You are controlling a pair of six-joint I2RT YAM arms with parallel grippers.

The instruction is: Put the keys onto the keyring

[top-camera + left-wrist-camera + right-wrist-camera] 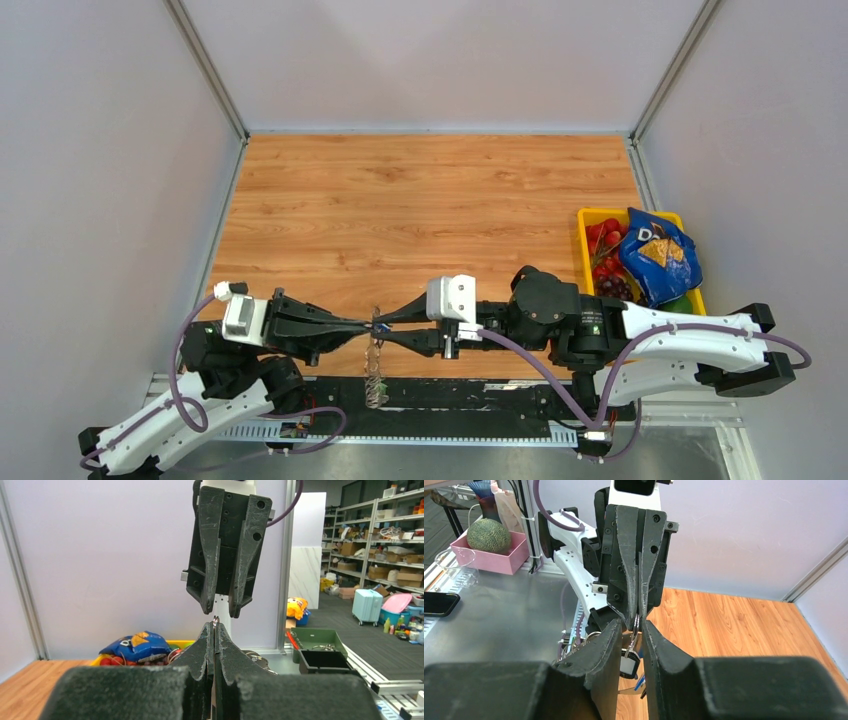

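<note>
My two grippers meet tip to tip over the table's near edge. My left gripper (366, 324) is shut on the thin silver keyring (215, 620), whose rim pokes out above its fingertips in the left wrist view. The ring (635, 625) hangs below them in the right wrist view, with a black tag with a white face (629, 663) and a blue key piece (640, 682) under it. My right gripper (632, 623) is only slightly open, its jaws on either side of the ring with a gap. From above, chain pieces (375, 378) dangle below the tips.
A yellow bin (590, 214) with a blue chip bag (655, 255) and red fruit stands at the right edge. A black rail (460, 395) runs along the near edge. Grey walls close the left, back and right sides.
</note>
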